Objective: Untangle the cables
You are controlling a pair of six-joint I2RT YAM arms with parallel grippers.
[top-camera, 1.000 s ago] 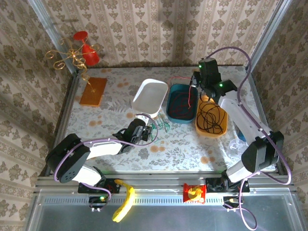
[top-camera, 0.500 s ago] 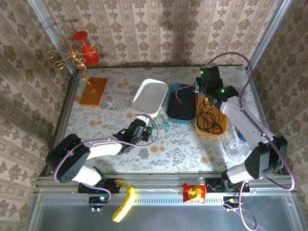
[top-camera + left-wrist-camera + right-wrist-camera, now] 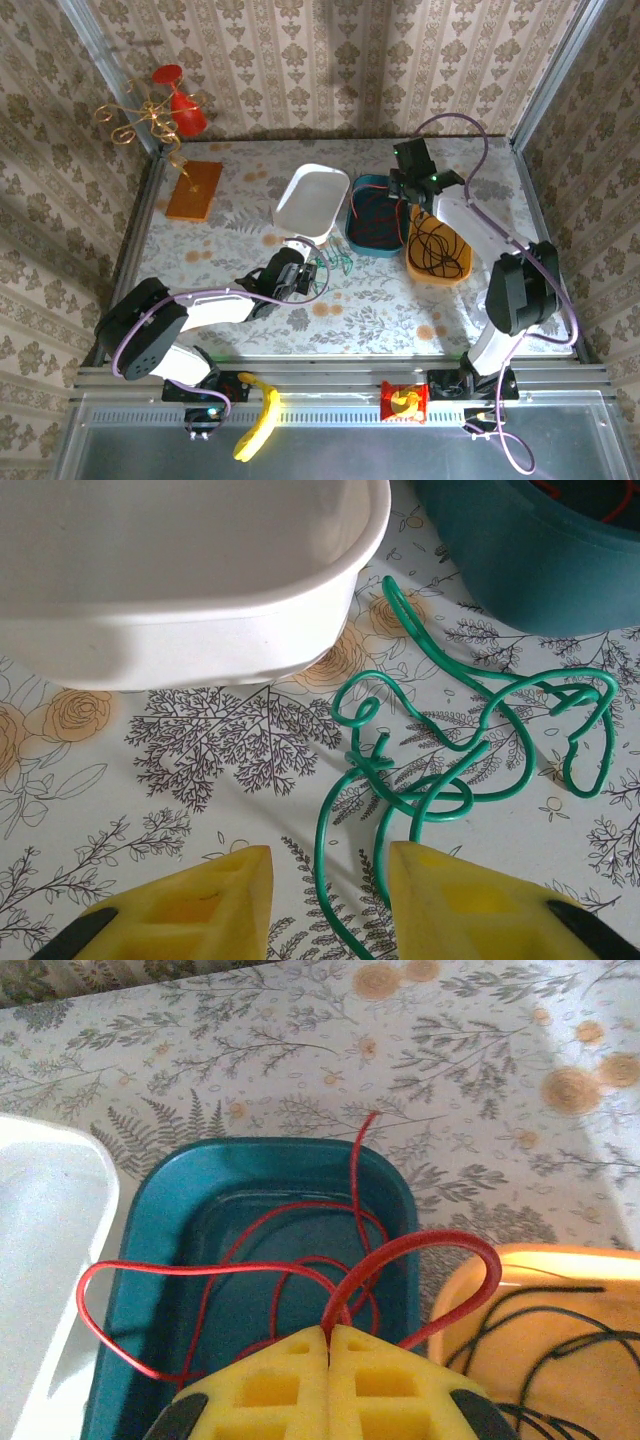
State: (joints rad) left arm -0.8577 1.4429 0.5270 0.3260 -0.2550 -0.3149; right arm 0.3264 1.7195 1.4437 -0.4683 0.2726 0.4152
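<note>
Closest to me, the left gripper [image 3: 330, 880] lies low over the flowered table [image 3: 390, 300], its two yellow fingers [image 3: 200, 905] parted with a plain gap between them. The green cable [image 3: 450, 750] lies in a loose knot of loops just beyond those fingertips, flat on the cloth, and two of its strands trail back into the gap; one runs along the inner edge of the right-hand finger, the other passes free between the two. The jaws are not pinching it, for the gap is much wider than the wire. Just past the knot stands the white tray [image 3: 200, 580], its near corner beside the cable's far loops. Off to the right the orange tray [image 3: 458, 272] holds the black cable [image 3: 435, 245] in a coiled heap. Next to it, between the white and orange trays, sits the teal tray [image 3: 250, 1200] with the red cable [image 3: 200, 1270] looped inside it, one end poking up over the far rim. Above the teal tray's far right part hangs the right gripper [image 3: 329, 1335], its fingers pressed tight together on a bend of that red wire, which arches up out of the seam.
</note>
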